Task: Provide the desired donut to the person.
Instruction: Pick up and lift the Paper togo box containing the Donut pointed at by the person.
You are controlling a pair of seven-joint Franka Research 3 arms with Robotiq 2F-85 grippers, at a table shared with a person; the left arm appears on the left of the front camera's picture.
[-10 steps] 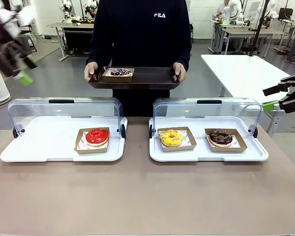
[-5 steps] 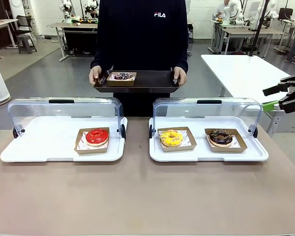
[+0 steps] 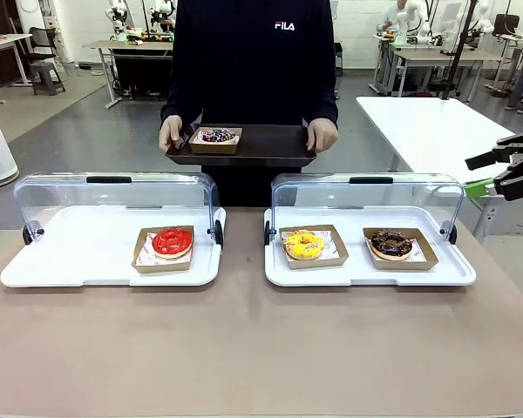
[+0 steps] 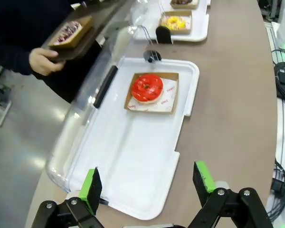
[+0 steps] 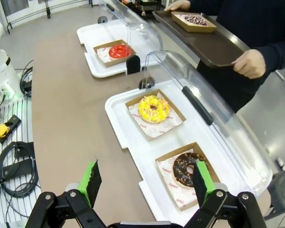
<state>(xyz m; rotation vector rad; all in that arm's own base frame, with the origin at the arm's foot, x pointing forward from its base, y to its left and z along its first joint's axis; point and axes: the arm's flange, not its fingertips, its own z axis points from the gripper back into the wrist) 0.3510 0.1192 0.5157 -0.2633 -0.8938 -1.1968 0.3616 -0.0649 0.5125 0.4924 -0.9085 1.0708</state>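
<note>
Step in hand, as we judge it: after delivery, with the sprinkled donut handed over. The person (image 3: 253, 61) stands at the far side holding a dark tray (image 3: 270, 144) by both ends. A sprinkled donut (image 3: 217, 136) in a cardboard boat already sits on the dark tray's left part.

Three other donuts lie on the robot's side of the dark tray, under raised clear lids. The red donut (image 3: 172, 241) is off its left end, the yellow donut (image 3: 304, 245) is just short of its right end, and the chocolate donut (image 3: 391, 243) is farther right.

The left gripper (image 4: 147, 179) hangs high, well left of the dark tray, angled down toward the red donut, fingers wide apart and empty. The right gripper (image 5: 146, 181) hangs well right of the dark tray, looking down on the chocolate and yellow donuts, fingers also apart and empty.

After that: no further donut to fetch; the arms stay back.
</note>
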